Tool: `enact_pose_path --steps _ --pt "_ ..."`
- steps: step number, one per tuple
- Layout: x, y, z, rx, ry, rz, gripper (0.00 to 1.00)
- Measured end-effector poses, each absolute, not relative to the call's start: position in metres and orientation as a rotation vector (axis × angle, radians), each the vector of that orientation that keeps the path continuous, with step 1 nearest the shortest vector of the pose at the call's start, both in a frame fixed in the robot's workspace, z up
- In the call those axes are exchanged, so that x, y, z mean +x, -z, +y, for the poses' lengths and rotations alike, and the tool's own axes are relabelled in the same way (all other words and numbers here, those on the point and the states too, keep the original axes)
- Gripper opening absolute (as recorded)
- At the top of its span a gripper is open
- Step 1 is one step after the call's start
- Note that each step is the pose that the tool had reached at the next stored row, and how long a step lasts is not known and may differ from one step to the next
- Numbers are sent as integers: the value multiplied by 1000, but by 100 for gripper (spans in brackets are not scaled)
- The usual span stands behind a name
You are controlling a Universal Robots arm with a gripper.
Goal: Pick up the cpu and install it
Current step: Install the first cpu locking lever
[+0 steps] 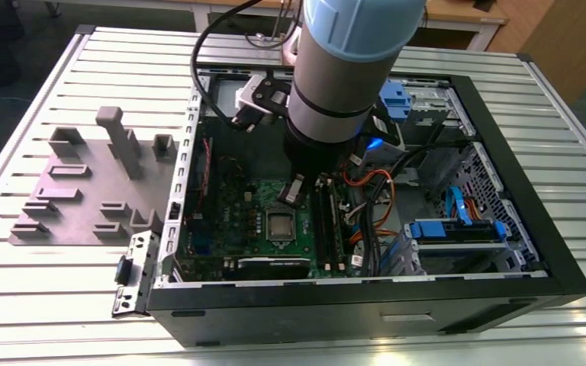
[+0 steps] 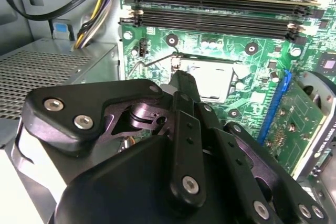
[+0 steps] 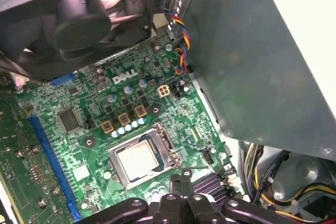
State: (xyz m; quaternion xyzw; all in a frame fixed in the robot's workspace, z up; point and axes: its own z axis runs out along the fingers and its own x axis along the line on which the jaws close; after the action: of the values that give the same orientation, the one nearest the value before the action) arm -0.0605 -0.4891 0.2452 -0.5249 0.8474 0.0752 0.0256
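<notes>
Green motherboard lying flat in the bottom of the open computer case, and the case sits on a slatted metal desk.

As far as I can tell, the cpu is already in its socket. It's the pale shiny square in the middle of the board, lying flat inside the dark metal socket frame. It shows in the second wrist view too, and as a small gray patch in the exterior view. So I'd call the pick-up and the placing done.

What I can't judge is whether it's locked in. A thin wire lever runs beside the socket, and I can't tell if it's latched or loose.

The gripper hangs low inside the case, just beside the socket on its far side in the exterior view, near the memory slots. Its fingers look pressed together with nothing between them, so it's not carrying anything. It's close to the cpu but not touching it.

Off to the exterior view's left of the case there's a gray block with cut-out slots on the desk, well apart from the action.
</notes>
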Motion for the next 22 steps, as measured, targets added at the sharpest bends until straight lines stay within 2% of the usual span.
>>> enact_pose_path --steps 22 --pt "-52 -245 -466 -1623 -233 2620 11"
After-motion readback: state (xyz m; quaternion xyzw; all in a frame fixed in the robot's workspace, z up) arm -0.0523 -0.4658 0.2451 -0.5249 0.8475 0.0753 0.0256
